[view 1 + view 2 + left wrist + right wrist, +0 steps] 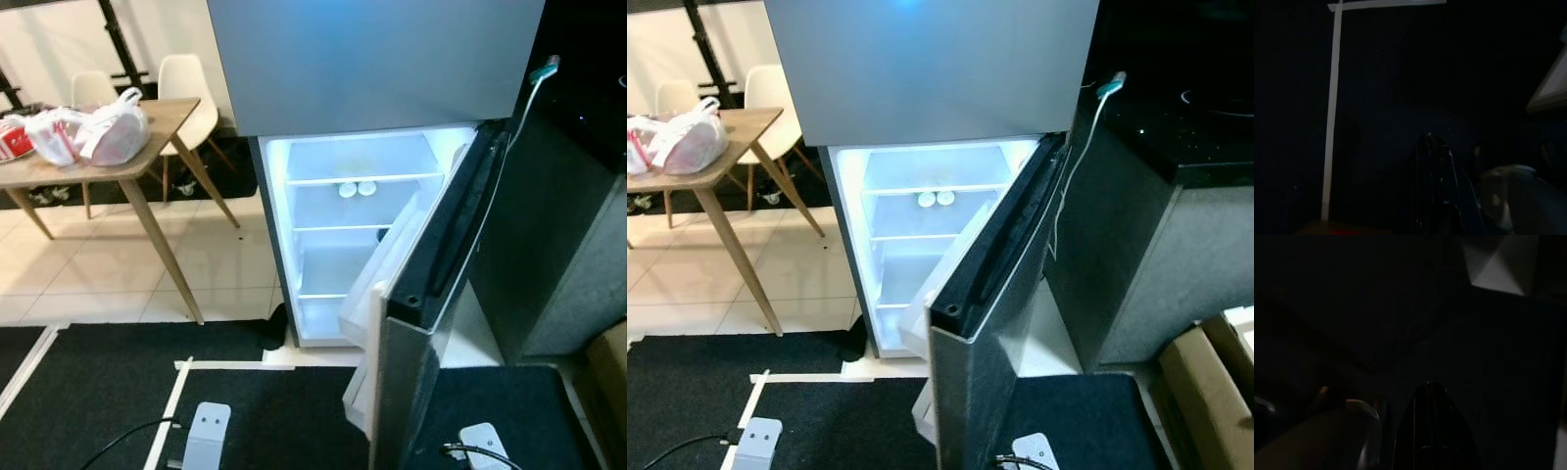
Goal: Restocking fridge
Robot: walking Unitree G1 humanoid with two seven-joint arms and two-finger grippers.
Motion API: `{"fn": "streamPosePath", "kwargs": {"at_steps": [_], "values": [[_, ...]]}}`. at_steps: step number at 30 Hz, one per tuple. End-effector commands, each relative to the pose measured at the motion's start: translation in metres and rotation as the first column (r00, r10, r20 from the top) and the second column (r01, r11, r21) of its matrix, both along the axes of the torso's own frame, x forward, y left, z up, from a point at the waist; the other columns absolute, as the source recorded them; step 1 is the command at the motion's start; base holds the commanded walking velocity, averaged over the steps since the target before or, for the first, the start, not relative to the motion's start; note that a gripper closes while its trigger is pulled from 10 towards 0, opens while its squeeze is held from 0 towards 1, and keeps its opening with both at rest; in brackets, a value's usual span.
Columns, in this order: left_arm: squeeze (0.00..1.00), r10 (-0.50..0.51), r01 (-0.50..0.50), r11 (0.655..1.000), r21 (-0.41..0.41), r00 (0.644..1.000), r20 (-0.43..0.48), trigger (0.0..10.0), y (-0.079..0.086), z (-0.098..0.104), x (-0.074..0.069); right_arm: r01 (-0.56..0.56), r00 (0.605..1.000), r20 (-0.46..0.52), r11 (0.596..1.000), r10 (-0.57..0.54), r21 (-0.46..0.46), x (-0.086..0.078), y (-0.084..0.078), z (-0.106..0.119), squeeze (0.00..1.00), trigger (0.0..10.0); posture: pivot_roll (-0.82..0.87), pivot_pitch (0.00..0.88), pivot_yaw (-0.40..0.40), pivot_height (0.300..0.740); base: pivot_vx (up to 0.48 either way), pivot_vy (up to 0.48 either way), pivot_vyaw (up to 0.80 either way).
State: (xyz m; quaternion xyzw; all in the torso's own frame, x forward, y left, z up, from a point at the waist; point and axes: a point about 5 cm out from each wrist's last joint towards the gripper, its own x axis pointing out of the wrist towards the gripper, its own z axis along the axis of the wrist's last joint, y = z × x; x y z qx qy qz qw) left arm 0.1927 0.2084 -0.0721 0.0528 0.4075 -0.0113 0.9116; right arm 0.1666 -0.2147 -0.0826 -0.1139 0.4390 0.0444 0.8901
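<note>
A tall grey two-door fridge (377,64) stands at twelve o'clock, its upper door shut and its dark lower door (431,323) swung wide toward five o'clock, so the lit white compartment (338,240) lies open. Inside, glass shelves are stacked one above another, and two small round white tubs (357,188) sit side by side, just touching, at the back of the shelf below the top one. A black speckled stone worktop (1181,117) runs along at two o'clock, with a white cable (1080,147) hanging down its side beside the fridge. At ten o'clock a light wooden worktop on splayed legs (127,162) carries knotted white plastic bags with red print (93,132), and white moulded chairs (186,88) stand behind it on pale tiles. A black floor mat marked with white tape (176,401) spreads at six o'clock. A brown cardboard box (1215,392) sits at four o'clock. Both wrist views are very dark: the left hand (1436,196) and the right hand (1431,431) hang low over the dark mat, and I cannot tell how far either one is open or whether it holds anything.
</note>
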Motion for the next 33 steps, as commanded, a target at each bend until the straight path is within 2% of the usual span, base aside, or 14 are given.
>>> {"fn": "streamPosePath", "kwargs": {"at_steps": [1, 14, 18, 20, 22, 23, 24, 25, 27, 28, 30, 31, 32, 33], "values": [[0.0, 0.016, -0.015, 1.0, -0.015, 1.0, 0.007, 10.0, -0.002, 0.0, -0.001, -0.01, 1.0, 0.012, 1.0, 0.01, 0.001, 0.004, 0.001, 0.002, 0.0, 10.0, -0.08, 0.038, 0.075, 0.726, 0.0, -0.431, 0.0], [0.0, 0.055, -0.054, 0.998, -0.016, 0.997, 0.045, 10.0, 0.001, 0.003, 0.001, -0.016, 1.0, 0.023, 1.0, 0.016, 0.0, 0.008, -0.001, 0.004, 0.0, 10.0, -0.08, 0.049, 0.071, 0.726, 0.0, -0.026, 0.0], [0.0, 0.067, -0.066, 0.998, -0.012, 0.996, 0.06, 10.0, 0.003, 0.004, 0.001, -0.091, 0.994, 0.062, 0.996, 0.09, 0.001, 0.021, 0.004, 0.011, 0.0, 10.0, -0.08, 0.059, 0.074, 0.726, 0.0, 0.0, 0.0], [0.0, 0.067, -0.066, 0.998, -0.012, 0.996, 0.06, 10.0, 0.003, 0.004, 0.001, -0.091, 0.994, 0.062, 0.996, 0.09, 0.001, 0.021, 0.004, 0.011, 0.0, 10.0, -0.08, 0.059, 0.074, 0.726, 0.0, 0.0, 0.0], [0.0, 0.068, -0.067, 0.998, -0.016, 0.995, 0.067, 10.0, 0.003, 0.004, 0.0, -0.163, 0.982, 0.102, 0.986, 0.16, 0.023, 0.034, 0.012, 0.017, 0.0, 10.0, -0.08, 0.065, 0.076, 0.726, 0.0, 0.0, 0.0], [0.0, 0.068, -0.067, 0.998, -0.017, 0.995, 0.069, 10.0, 0.003, 0.004, 0.0, -0.199, 0.973, 0.124, 0.98, 0.194, 0.029, 0.041, 0.016, 0.022, 0.0, 4.2, -0.08, 0.068, 0.076, 0.726, 0.0, 0.0, 0.0], [0.0, 0.069, -0.068, 0.998, -0.017, 0.995, 0.068, 10.0, 0.003, 0.004, -0.001, -0.223, 0.966, 0.138, 0.974, 0.218, 0.027, 0.047, 0.018, 0.025, 0.0, 2.4, -0.08, 0.068, 0.076, 0.726, 0.0, 0.0, 0.0], [0.0, 0.069, -0.068, 0.998, -0.016, 0.995, 0.068, 10.0, 0.003, 0.004, -0.001, -0.245, 0.958, 0.162, 0.969, 0.237, 0.026, 0.055, 0.02, 0.031, 0.0, 0.0, -0.08, 0.07, 0.075, 0.726, 0.0, 0.0, 0.0], [0.0, 0.069, -0.068, 0.998, -0.016, 0.995, 0.068, 10.0, 0.004, 0.004, -0.002, -0.255, 0.953, 0.177, 0.967, 0.247, 0.024, 0.06, 0.021, 0.034, 0.0, 0.0, -0.08, 0.071, 0.074, 0.726, 0.0, 0.0, 0.0], [0.0, 0.073, -0.072, 0.997, -0.017, 0.995, 0.071, 10.0, 0.004, 0.004, -0.002, -0.304, 0.932, 0.214, 0.952, 0.293, 0.02, 0.073, 0.026, 0.043, 0.0, 0.0, -0.08, 0.076, 0.07, 0.726, 0.0, 0.0, 0.0], [0.0, 0.076, -0.075, 0.997, -0.018, 0.994, 0.073, 10.0, 0.004, 0.004, -0.003, -0.325, 0.923, 0.226, 0.946, 0.312, 0.02, 0.077, 0.029, 0.046, 0.0, 0.0, -0.08, 0.076, 0.07, 0.726, 0.0, 0.0, 0.0], [0.0, 0.077, -0.076, 0.997, -0.014, 0.995, 0.069, 10.0, 0.005, 0.004, -0.003, -0.361, 0.909, 0.233, 0.933, 0.347, 0.018, 0.083, 0.033, 0.05, 0.0, 10.0, -0.08, 0.079, 0.068, 0.726, 0.0, 0.0, 0.0], [0.0, 0.077, -0.076, 0.997, -0.014, 0.995, 0.069, 10.0, 0.005, 0.004, -0.003, -0.361, 0.909, 0.233, 0.933, 0.347, 0.018, 0.083, 0.033, 0.05, 0.0, 10.0, -0.08, 0.079, 0.068, 0.726, 0.0, 0.0, 0.0], [0.0, 0.079, -0.078, 0.997, -0.013, 0.995, 0.068, 10.0, 0.005, 0.004, -0.003, -0.405, 0.889, 0.247, 0.914, 0.386, 0.029, 0.088, 0.039, 0.054, 0.0, 10.0, -0.08, 0.083, 0.063, 0.726, 0.0, 0.0, 0.0]]}}
